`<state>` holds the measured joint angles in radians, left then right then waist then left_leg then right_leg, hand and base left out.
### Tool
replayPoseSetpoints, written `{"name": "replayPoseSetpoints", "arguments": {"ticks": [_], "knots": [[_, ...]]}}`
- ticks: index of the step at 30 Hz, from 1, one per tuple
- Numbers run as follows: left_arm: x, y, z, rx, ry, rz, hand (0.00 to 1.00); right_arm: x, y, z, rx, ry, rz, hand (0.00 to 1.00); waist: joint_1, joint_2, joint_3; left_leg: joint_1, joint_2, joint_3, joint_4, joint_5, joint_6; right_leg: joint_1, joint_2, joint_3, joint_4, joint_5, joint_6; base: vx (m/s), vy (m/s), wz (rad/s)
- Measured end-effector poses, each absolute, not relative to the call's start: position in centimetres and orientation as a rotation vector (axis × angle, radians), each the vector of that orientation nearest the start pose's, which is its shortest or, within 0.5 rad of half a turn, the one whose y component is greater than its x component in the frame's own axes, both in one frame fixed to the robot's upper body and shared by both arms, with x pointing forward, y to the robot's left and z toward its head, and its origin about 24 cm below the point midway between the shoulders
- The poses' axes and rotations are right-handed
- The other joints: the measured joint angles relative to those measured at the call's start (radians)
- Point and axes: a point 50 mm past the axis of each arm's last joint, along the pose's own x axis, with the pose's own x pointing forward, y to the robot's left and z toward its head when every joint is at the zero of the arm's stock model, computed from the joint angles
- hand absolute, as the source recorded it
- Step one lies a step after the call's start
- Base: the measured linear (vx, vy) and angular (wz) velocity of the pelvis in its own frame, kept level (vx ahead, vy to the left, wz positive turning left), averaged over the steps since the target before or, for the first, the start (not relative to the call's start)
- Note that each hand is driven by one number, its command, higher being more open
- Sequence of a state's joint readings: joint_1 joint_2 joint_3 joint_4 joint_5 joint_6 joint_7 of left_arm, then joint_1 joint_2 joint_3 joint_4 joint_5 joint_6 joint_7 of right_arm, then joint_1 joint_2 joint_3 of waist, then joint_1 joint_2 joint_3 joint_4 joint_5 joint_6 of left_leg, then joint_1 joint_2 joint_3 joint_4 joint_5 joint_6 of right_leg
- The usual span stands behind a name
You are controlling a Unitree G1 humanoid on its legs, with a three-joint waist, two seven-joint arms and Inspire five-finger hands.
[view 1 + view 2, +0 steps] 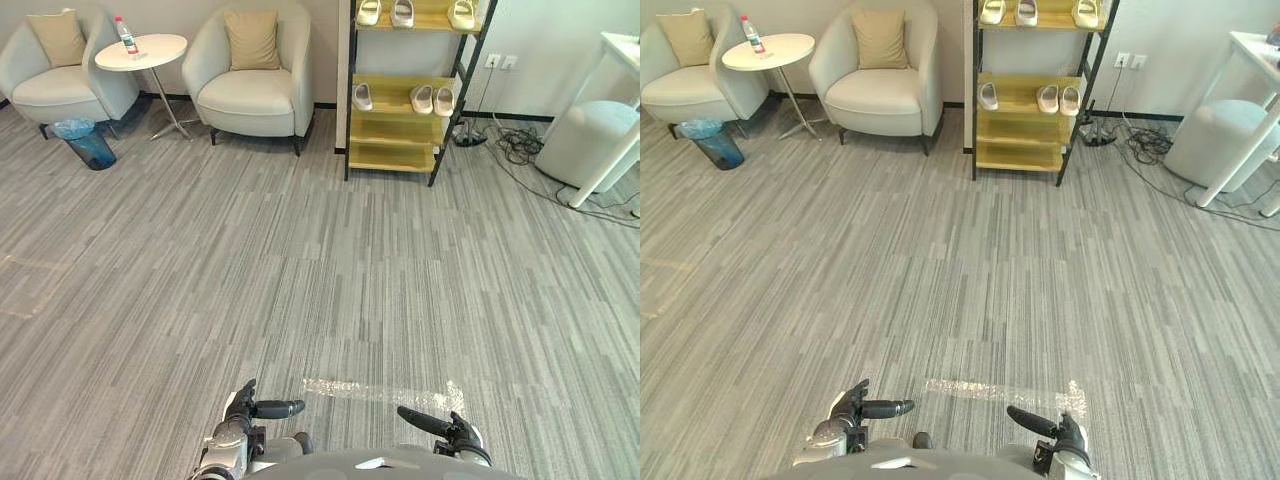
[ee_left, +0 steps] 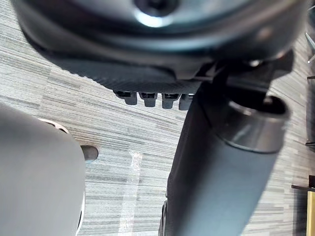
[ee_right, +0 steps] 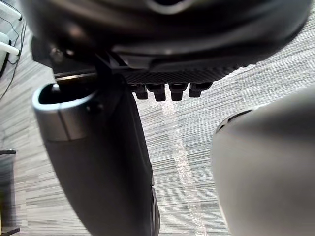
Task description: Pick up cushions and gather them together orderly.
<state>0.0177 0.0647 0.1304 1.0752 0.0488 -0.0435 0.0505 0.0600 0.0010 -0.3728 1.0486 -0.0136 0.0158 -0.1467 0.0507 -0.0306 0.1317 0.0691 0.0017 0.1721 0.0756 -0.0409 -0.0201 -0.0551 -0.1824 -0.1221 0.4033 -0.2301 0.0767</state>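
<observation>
1. Left cushion (image 1: 58, 37) is leaning upright on left armchair (image 1: 60, 98); right cushion (image 1: 252, 40) is leaning on right armchair (image 1: 255, 108).
2. Round desk (image 1: 150, 52) is standing between the armchairs.
3. Left hand (image 1: 245, 405) and right hand (image 1: 452, 430) are hanging low over the floor (image 1: 300, 280), well apart from both cushions, fingers relaxed, holding nothing.

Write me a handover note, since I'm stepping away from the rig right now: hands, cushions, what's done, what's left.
Left hand: open, empty, low in front of the robot.
Right hand: open, empty, at the same height.
First cushion: leaning upright against the back of the far-left armchair.
Second cushion: upright on the armchair next to the shoe shelf.
Done: nothing gathered yet.
Left: cross the floor, pick up each cushion and set them neatly together.
</observation>
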Motion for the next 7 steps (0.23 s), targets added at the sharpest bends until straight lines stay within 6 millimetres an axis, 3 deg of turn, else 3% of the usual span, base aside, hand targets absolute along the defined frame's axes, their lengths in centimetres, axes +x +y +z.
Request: {"name": "replayPoseSetpoints", "arguments": {"ticks": [1,4,7], "knots": [[11.4,18.9,-15.8,0.053,1.058,0.175,1.00,8.6,-20.4,-16.4,0.098,1.144,-0.484,1.00,0.003,0.023,-0.021,-0.001,0.018,-0.020,-0.008,0.000,-0.010,0.012,0.026,-0.009,-0.034,0.004,-0.005,0.19,-0.192,0.11],[11.2,17.9,-16.0,0.030,1.070,0.163,1.00,8.7,-21.3,-16.2,0.096,1.139,-0.505,1.00,0.000,0.059,-0.025,0.003,0.047,-0.026,-0.032,0.004,-0.018,0.034,0.064,-0.015,-0.085,0.016,-0.020,0.16,-0.171,-0.03],[11.1,18.0,-16.1,0.032,1.075,0.159,1.00,8.1,-21.4,-16.4,0.114,1.158,-0.527,1.00,0.000,0.055,-0.024,0.052,0.074,-0.052,-0.061,0.002,-0.021,0.097,0.104,-0.017,-0.147,0.028,-0.038,0.15,-0.191,-0.10]]}}
